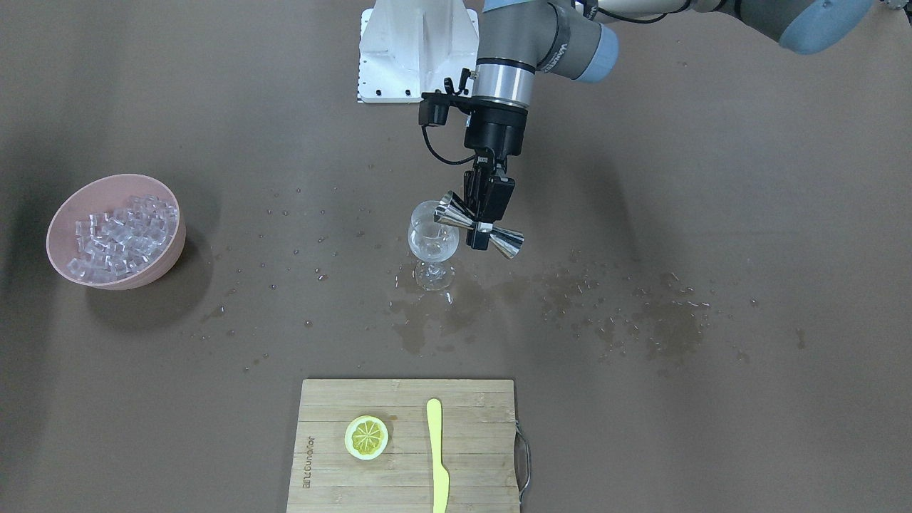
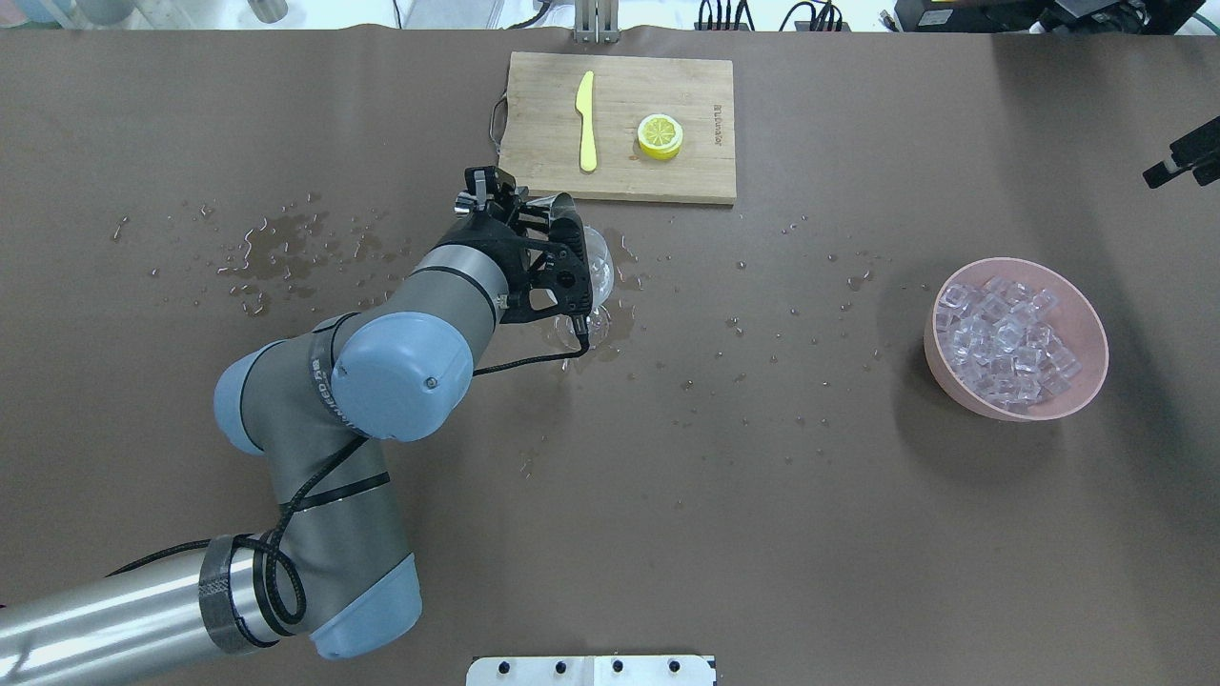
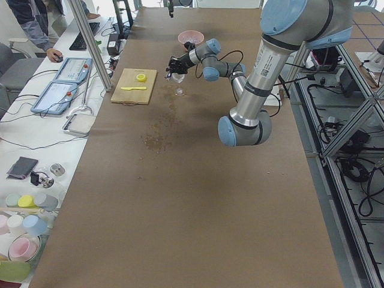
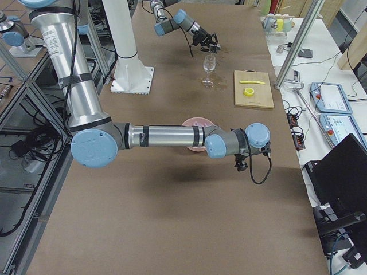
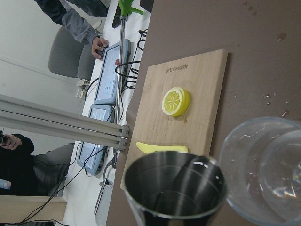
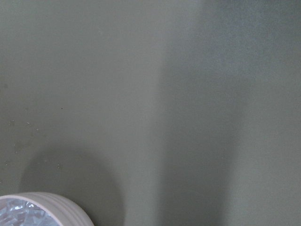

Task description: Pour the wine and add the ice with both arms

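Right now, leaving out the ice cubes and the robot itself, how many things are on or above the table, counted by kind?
wine glass: 1
metal measuring cup, held in the left pincer: 1
pink bowl: 1
wooden board: 1
lemon slice: 1
yellow knife: 1
Total: 6

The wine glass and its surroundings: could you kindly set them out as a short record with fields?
left gripper: shut on the jigger, which is tilted with one end over the glass rim
wine glass: upright, on a wet patch of the table
bowl: pink, full of ice cubes, well apart from the glass
cutting board: holds a lemon slice and a yellow knife, not touching
right arm: stretched out level; open or shut cannot be told
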Robot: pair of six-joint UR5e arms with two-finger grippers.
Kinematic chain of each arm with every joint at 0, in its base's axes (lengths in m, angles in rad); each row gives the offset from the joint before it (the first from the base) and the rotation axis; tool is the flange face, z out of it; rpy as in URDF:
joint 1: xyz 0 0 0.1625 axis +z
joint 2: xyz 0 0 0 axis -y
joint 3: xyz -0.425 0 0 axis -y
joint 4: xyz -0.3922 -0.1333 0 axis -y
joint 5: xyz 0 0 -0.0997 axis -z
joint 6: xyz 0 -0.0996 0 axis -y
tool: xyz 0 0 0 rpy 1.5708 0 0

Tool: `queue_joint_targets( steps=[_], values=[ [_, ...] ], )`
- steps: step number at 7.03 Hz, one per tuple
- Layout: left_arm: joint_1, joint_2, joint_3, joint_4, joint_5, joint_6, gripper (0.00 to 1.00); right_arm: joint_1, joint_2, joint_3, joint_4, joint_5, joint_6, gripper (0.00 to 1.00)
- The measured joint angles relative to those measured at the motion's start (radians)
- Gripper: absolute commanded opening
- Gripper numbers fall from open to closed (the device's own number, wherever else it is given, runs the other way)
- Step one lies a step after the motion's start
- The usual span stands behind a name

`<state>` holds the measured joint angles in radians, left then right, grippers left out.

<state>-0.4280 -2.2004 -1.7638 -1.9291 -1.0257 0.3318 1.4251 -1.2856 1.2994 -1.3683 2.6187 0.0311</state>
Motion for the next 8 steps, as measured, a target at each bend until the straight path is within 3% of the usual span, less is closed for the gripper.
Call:
queue_joint_targets(
  steps=[8],
  values=[
    [0.004, -0.125, -0.017, 0.346, 0.0, 0.205, 0.0, 0.0, -0.001, 0.0, -0.001, 0.001, 0.0, 1.0]
  ],
)
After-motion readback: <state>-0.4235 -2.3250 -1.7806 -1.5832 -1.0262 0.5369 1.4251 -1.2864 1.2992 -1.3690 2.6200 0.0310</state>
